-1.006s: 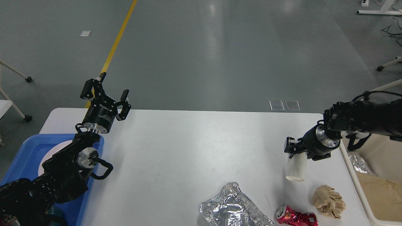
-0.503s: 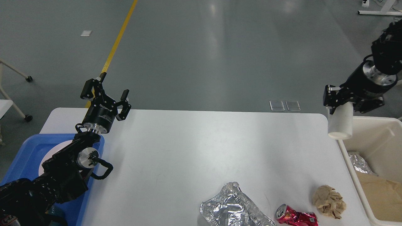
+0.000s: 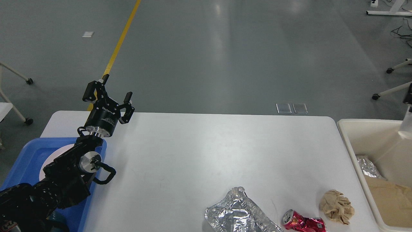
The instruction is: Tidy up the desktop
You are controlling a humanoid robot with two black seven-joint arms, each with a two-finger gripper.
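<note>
A broad white desktop (image 3: 199,154) with rounded corners fills the lower half of the head view, its long axis running left to right across the frame and its far edge lying level against the grey floor (image 3: 206,48) beyond. The surface is smooth and matte, lit evenly, with most of its middle bare. Along its near edge sit three pieces of litter: a crumpled sheet of silver foil (image 3: 239,214), a crushed red can (image 3: 302,222) lying on its side just to the foil's right, and a wadded brown paper ball (image 3: 337,206) near the can, toward the right corner. The left gripper (image 3: 107,98) is raised above the far-left corner of the desktop, its two fingers spread apart with nothing between them. Below it, the left arm crosses a blue tray (image 3: 25,158) that sits at the desktop's left end, with a pale round disc partly visible inside under the arm. Just beside the right end stands a cream bin (image 3: 360,124), holding a scrap of foil and brown paper. At the right border of the frame, above the bin, only a sliver of a white cup (image 3: 406,127) and a dark part above it show; the right gripper's jaws cannot be made out. A yellow line (image 3: 120,42) crosses the floor.
</note>
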